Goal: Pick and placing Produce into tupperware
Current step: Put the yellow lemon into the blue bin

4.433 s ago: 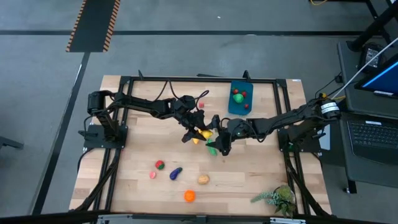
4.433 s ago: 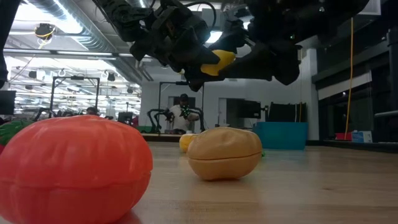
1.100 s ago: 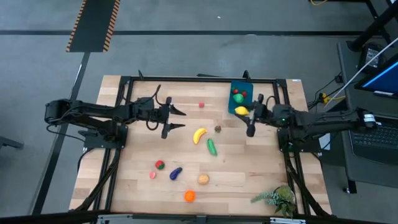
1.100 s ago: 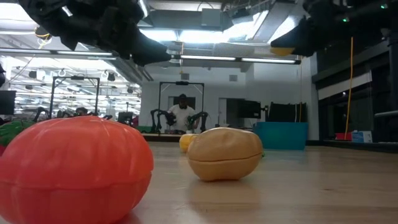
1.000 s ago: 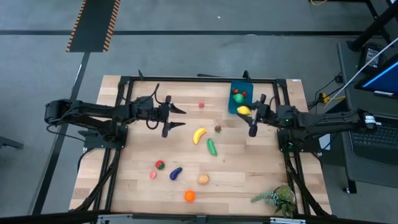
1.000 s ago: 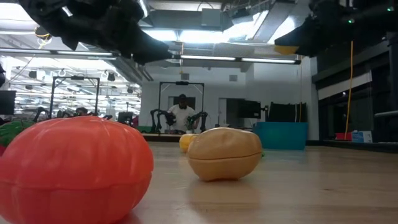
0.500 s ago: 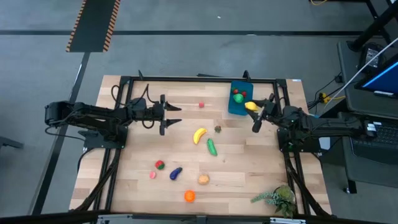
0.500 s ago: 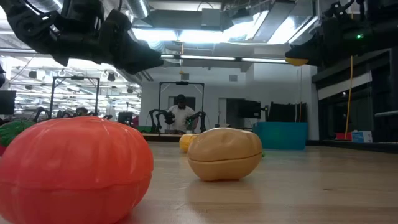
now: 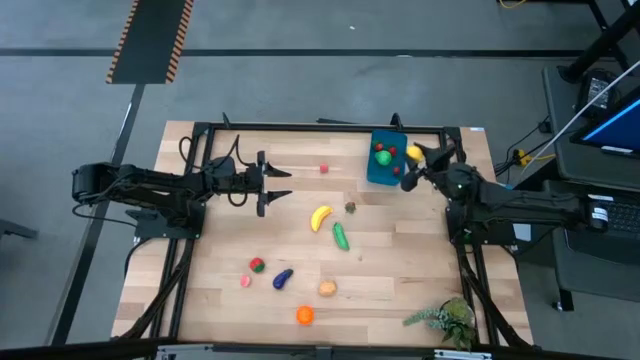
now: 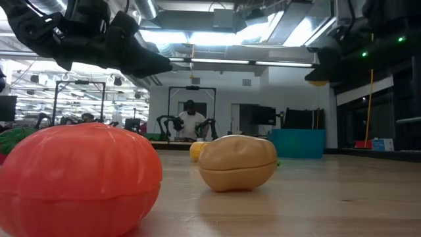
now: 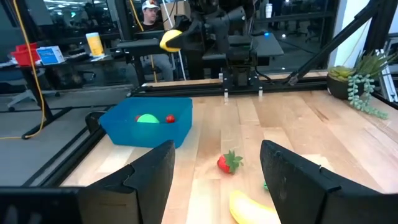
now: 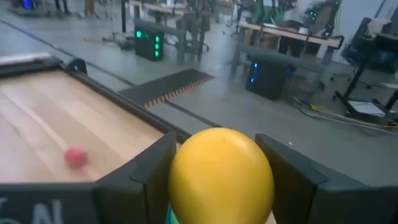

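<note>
My right gripper (image 9: pixel 416 158) is shut on a yellow lemon (image 12: pixel 221 174) and holds it in the air at the right rim of the blue tupperware (image 9: pixel 385 160). A green piece (image 9: pixel 382 157) and three red pieces lie inside the tupperware. My left gripper (image 9: pixel 280 185) hovers open and empty over the table's left half. On the table lie a banana (image 9: pixel 320 217), a cucumber (image 9: pixel 340 236), a strawberry (image 11: pixel 229 163), an eggplant (image 9: pixel 283 278), a potato (image 9: pixel 327 288) and an orange piece (image 9: pixel 304 315). My right gripper pinches the lemon's two opposite sides (image 12: pixel 180 180) between its two fingers. The fingers come nearly level from the table's right side. The lemon is lifted clear, well above the table, as the low view shows (image 10: pixel 318 81).
A small red piece (image 9: pixel 324 169) lies at the far middle, and a red-green piece (image 9: pixel 257 265) and a pink one (image 9: pixel 245 282) near the left front. A leafy plant sprig (image 9: pixel 445 318) lies at the near right corner. Dark frame rails (image 9: pixel 300 128) border the table.
My right gripper has swung toward the table's far right corner with the lemon, from the tupperware's near side up to its right rim, and has turned as it went. My left gripper has drawn back a little toward the left edge and risen slightly, staying open.
</note>
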